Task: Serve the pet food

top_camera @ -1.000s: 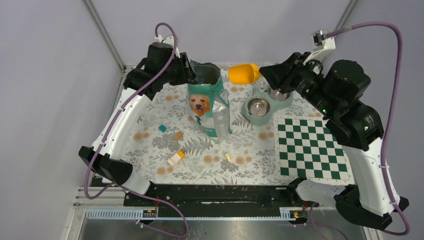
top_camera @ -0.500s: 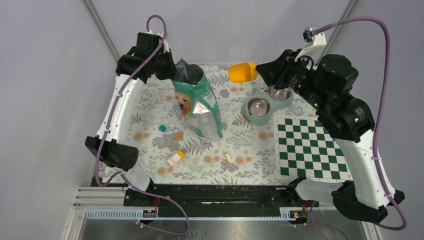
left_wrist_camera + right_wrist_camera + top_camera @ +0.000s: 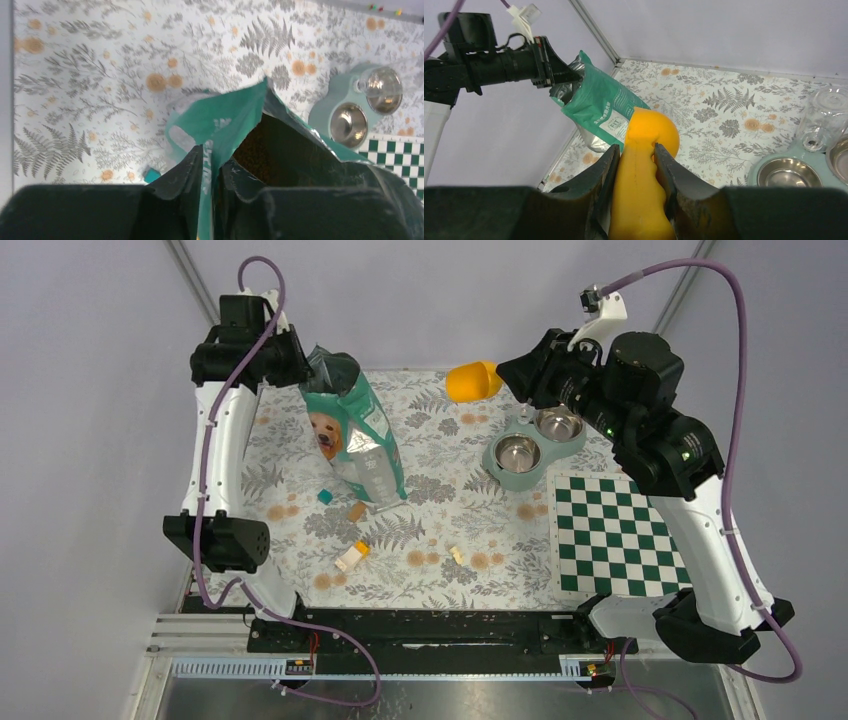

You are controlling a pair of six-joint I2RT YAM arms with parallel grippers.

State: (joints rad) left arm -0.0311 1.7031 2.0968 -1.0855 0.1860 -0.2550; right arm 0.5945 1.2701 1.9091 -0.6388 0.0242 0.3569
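Observation:
The teal pet food bag (image 3: 352, 440) with the retriever picture stands tilted on the mat's left part. My left gripper (image 3: 308, 362) is shut on its top edge, seen in the left wrist view (image 3: 212, 165). Dark-brown pet food (image 3: 270, 155) shows inside the open bag. My right gripper (image 3: 636, 165) is shut on the handle of an orange scoop (image 3: 644, 150), which is held at the back of the mat (image 3: 472, 381). The bag also shows in the right wrist view (image 3: 604, 112). A teal double bowl stand (image 3: 510, 472) with two empty steel bowls sits right of centre.
A green-and-white checkerboard (image 3: 620, 536) lies at the right front. Small toy blocks lie on the floral mat: a teal one (image 3: 324, 497), a brown one (image 3: 356, 511), a white-and-orange one (image 3: 350, 557) and a yellow one (image 3: 456, 554). A clear glass dome (image 3: 824, 120) stands on the bowl stand.
My left arm has moved the bag left, tilting it. My right arm with the scoop has shifted slightly left.

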